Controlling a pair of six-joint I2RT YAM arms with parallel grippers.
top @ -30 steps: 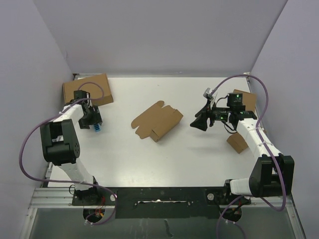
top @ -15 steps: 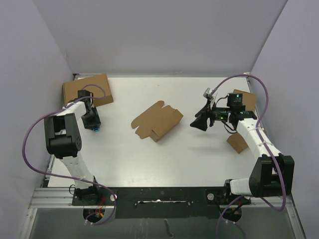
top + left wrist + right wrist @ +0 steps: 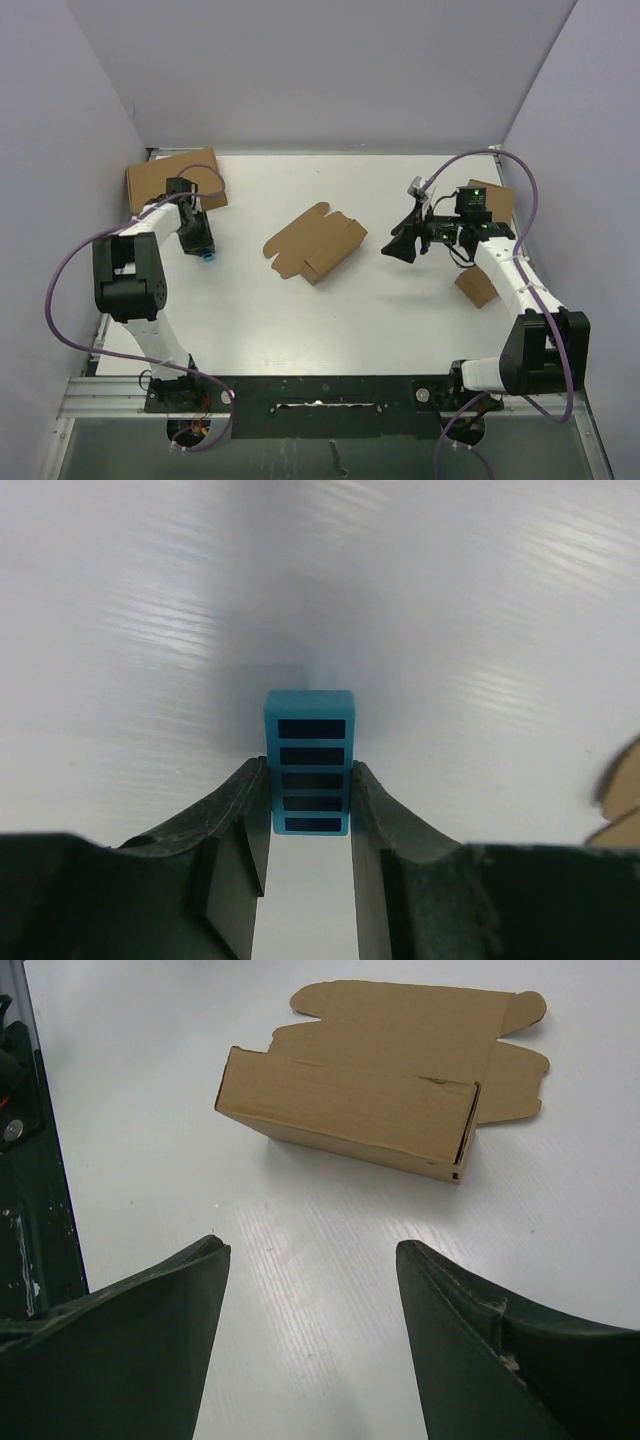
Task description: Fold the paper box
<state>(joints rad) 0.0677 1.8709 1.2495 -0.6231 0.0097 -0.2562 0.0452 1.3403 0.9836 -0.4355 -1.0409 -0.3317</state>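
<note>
I see my left claw (image 3: 308,815) closed on a blue block (image 3: 310,730) at far left. My right claw (image 3: 312,1270) gapes empty, just right of the half-folded box (image 3: 316,244) at the middle of the table (image 3: 300,330).

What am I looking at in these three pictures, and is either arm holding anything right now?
Two robot arms are bolted at the near edge of the white table. The wide picture looks down from above and behind them; the other two come from a camera on each wrist. Mid-table lies the half-folded brown cardboard paper box. A larger closed brown carton sits far left, and two small closed brown boxes sit on the right. The left hand seems to pinch a small blue slotted block between its fingers. The right hand is open and empty, facing the paper box.
</note>
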